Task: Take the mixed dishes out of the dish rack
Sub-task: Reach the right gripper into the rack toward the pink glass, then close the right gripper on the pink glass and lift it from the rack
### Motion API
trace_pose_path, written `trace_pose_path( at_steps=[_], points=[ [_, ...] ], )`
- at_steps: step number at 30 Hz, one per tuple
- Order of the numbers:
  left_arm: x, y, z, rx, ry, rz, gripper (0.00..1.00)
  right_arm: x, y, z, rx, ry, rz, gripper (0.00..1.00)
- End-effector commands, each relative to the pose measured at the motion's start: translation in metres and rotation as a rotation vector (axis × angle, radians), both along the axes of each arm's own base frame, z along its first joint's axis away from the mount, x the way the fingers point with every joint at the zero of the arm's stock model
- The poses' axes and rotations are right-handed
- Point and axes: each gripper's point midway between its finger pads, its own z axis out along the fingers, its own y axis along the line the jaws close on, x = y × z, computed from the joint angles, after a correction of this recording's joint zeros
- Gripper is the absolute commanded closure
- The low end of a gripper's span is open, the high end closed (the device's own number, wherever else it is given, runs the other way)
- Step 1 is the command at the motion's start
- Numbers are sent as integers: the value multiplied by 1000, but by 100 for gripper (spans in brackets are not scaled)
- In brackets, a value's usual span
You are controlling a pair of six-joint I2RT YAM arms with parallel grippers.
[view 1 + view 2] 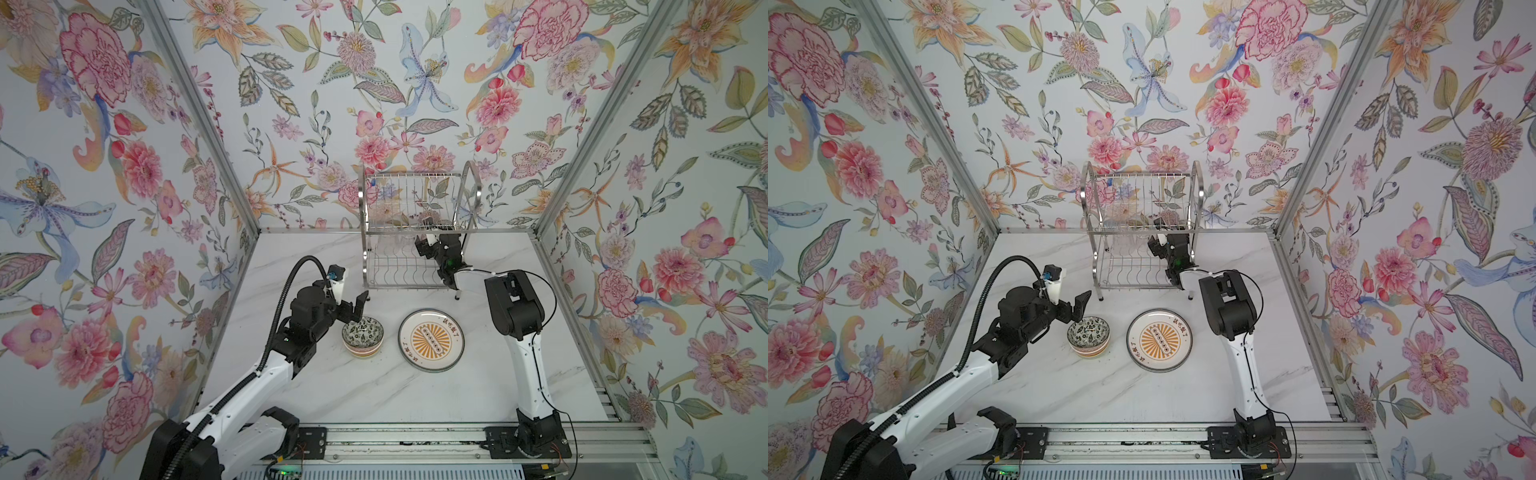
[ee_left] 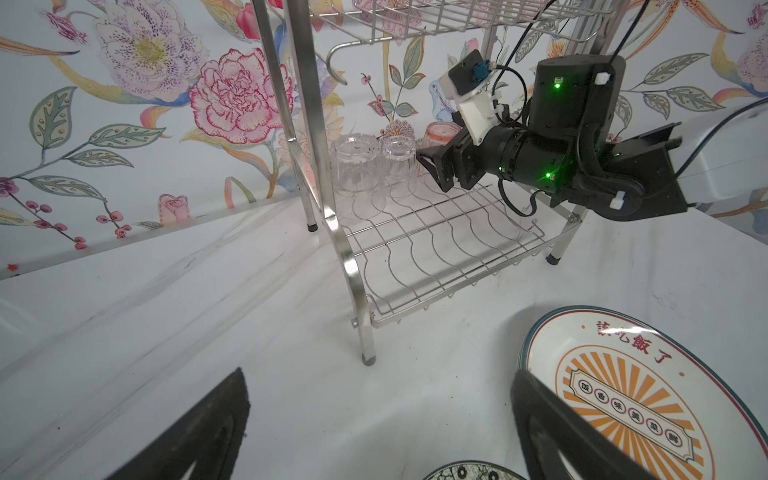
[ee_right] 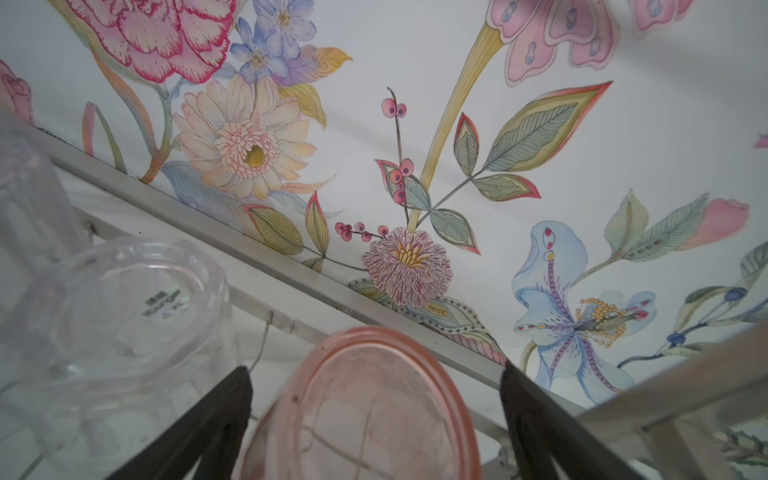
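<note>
- Steel wire makes up the dish rack (image 1: 364, 257), which stands at the back of the counter (image 1: 374, 399) in a top view. A sunburst plate (image 1: 431, 340) lies flat in front of the rack. To the plate's left, a patterned bowl (image 1: 363, 333) sits stacked in a second bowl (image 1: 360, 352).
- In a top view, the left hand (image 1: 1080, 309) hangs at the patterned bowl's rim, in front of the rack, with its fingers spread wide. The right hand (image 1: 1156, 239) reaches in between the rack's two tiers.
- Left wrist view: two clear cups (image 2: 358, 174) stand upside down on the rack's lower shelf (image 2: 436, 249). A pink cup (image 2: 440, 135) is beside them, just past the right hand's tips.
- Right wrist view: the right hand's fingers stand wide on either side of the pink cup – not closed on it.
</note>
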Motion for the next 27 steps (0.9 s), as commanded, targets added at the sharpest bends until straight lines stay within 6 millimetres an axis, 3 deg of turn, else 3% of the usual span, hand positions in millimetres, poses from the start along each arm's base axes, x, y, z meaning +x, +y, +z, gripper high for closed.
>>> trace_pose_path(
  at_steps=[1, 7, 16, 27],
  points=[
    [-2, 2, -2, 8, -3, 6, 0, 12, -8, -10, 17, 19, -35, 7],
    [-1, 4, -2, 13, 1, 15, 1, 13, -2, -11, 39, 34, -9, 18],
    [2, 0, -5, 15, 14, 4, 1, -3, -1, -8, 75, 20, 43, 40],
    [6, -2, -4, 7, 11, 7, 1, -22, 8, 7, 111, -39, 132, 53]
  ],
)
